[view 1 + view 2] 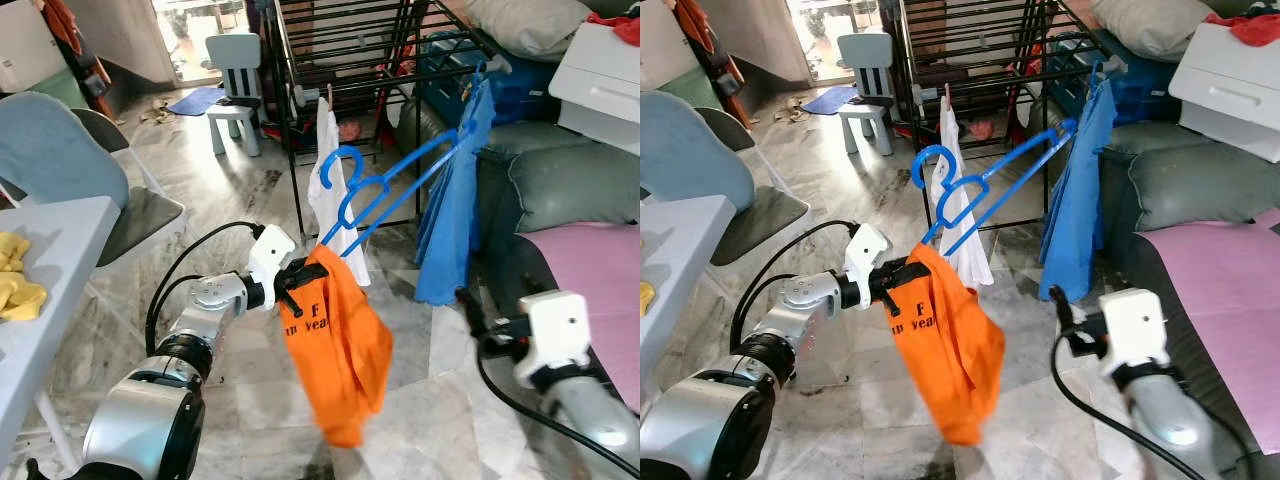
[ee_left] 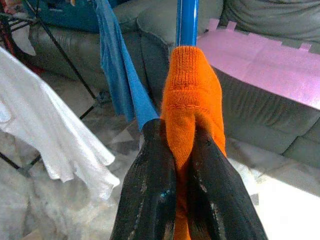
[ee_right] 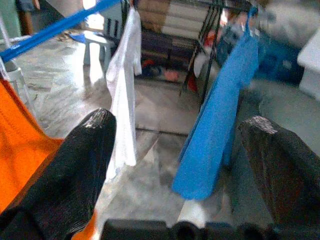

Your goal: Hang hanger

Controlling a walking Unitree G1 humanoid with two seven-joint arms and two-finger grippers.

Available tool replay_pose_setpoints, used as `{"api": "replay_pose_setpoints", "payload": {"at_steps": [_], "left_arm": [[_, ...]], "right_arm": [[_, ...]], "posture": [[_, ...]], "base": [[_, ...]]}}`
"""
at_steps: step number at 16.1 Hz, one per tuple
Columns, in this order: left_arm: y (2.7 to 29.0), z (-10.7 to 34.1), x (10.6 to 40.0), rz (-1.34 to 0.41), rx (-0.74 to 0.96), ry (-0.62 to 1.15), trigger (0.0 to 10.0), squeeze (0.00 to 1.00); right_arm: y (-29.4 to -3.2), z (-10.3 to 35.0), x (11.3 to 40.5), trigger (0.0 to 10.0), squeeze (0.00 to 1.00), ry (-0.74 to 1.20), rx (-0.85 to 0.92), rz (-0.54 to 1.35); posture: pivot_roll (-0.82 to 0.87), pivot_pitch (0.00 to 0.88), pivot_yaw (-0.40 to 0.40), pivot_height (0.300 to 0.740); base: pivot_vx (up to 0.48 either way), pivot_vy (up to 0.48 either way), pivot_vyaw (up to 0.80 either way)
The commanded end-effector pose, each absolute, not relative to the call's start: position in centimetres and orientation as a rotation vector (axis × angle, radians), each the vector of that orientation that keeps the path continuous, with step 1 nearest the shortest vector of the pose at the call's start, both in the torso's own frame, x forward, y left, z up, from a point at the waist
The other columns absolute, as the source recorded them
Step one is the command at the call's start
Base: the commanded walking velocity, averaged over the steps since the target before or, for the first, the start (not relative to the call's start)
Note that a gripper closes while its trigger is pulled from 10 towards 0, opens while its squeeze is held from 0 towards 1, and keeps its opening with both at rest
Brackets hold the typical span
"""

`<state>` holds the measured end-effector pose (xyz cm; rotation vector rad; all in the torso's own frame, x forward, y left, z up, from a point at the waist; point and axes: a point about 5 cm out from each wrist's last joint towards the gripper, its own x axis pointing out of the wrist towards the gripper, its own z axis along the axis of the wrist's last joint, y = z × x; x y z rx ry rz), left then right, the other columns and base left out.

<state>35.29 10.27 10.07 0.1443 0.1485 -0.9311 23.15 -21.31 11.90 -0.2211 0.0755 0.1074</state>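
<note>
A: Which step is the robot on?

B: It looks like the shirt is still being put onto the hanger. The left gripper is clenched on the shoulder of the orange T-shirt with dark lettering, and with it the end of the blue plastic hanger that the shirt hangs from. The hanger slants up and away from the gripper, its hook in the air just in front of the black metal drying rack, not yet over any bar.

A: And the right arm?

B: The right gripper is released, its two fingers spread wide, low beside the grey sofa and well apart from the hanger.

A: What does the next move call for?

B: Probably bringing the right gripper in to grasp the shirt, to get the hanger's bare arm into it. A white garment and a blue garment already hang on the rack, so the hook will later need the gap between them.

A: How does the shirt look?

B: Bunched on one arm of the hanger, drooping in loose folds below the gripper; the far arm of the hanger is bare. It may slide if tilted further.
</note>
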Motion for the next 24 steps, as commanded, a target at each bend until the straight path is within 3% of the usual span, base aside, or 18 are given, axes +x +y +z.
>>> {"api": "replay_pose_setpoints", "payload": {"at_steps": [1, 2, 6, 7, 9, 10, 12, 13, 21, 24], "left_arm": [[9.9, 12.1, 36.2, -0.934, 0.153, 0.074, 0.0, 0.0], [9.7, 12.4, 36.3, -0.942, 0.165, 0.056, 0.0, 0.0], [8.1, 14.7, 36.3, -1.048, 0.217, -0.068, 0.0, 0.0], [7.5, 15.1, 36.1, -1.099, 0.254, -0.104, 0.0, 0.0], [6.7, 15.5, 35.5, -1.178, 0.311, -0.16, 0.0, 0.0], [6.6, 15.3, 35.4, -1.193, 0.355, -0.154, 0.0, 0.0], [6.8, 14.8, 35.2, -1.206, 0.423, -0.149, 0.0, 0.0], [6.7, 14.9, 35.0, -1.22, 0.429, -0.164, 0.0, 0.0], [4.4, 16.0, 33.6, -1.349, 0.501, -0.344, 0.0, 0.0], [3.1, 16.9, 33.2, -1.359, 0.493, -0.423, 0.0, 0.0]], "right_arm": [[-21.0, 11.3, 23.2, 10.0, 0.58, 0.118, -0.199, 0.113], [-21.0, 11.1, 23.2, 10.0, 0.0, 0.13, -0.186, 0.099], [-22.1, 10.1, 24.1, 10.0, 0.0, 0.213, -0.128, -0.019], [-21.8, 10.4, 24.4, 10.0, 0.65, 0.18, -0.144, 0.007], [-21.3, 10.7, 24.6, 10.0, 0.0, 0.139, -0.036, 0.014], [-20.8, 10.6, 24.6, 10.0, 1.0, 0.145, 0.013, 0.054], [-20.1, 10.7, 24.6, 10.0, 1.0, 0.149, 0.019, 0.082], [-20.1, 10.5, 24.7, 10.0, 0.0, 0.158, 0.023, 0.081], [-18.0, 11.0, 25.3, 10.0, 0.0, 0.133, 0.127, 0.262], [-16.2, 9.6, 24.5, 10.0, 0.0, 0.225, 0.158, 0.399]], "posture": [[-0.07, 0.0, 0.09, 0.74], [-0.06, 0.0, 0.087, 0.74], [-0.05, 0.0, 0.081, 0.74], [-0.05, 0.0, 0.079, 0.74], [-0.04, 0.0, 0.079, 0.74], [-0.04, 0.0, 0.083, 0.74], [-0.04, 0.0, 0.089, 0.74], [-0.04, 0.0, 0.089, 0.74], [-0.04, 0.0, 0.077, 0.74], [-0.04, 0.0, 0.072, 0.74]], "base": [[0.0, 0.0, 0.0], [0.0, 0.0, 0.0], [0.0, 0.0, 0.0], [0.0, 0.0, 0.0], [0.0, 0.0, 0.0], [0.0, 0.0, 0.0], [0.0, 0.0, 0.0], [0.0, 0.0, 0.0], [0.0, 0.0, 0.0], [0.0, 0.0, 0.0]]}}
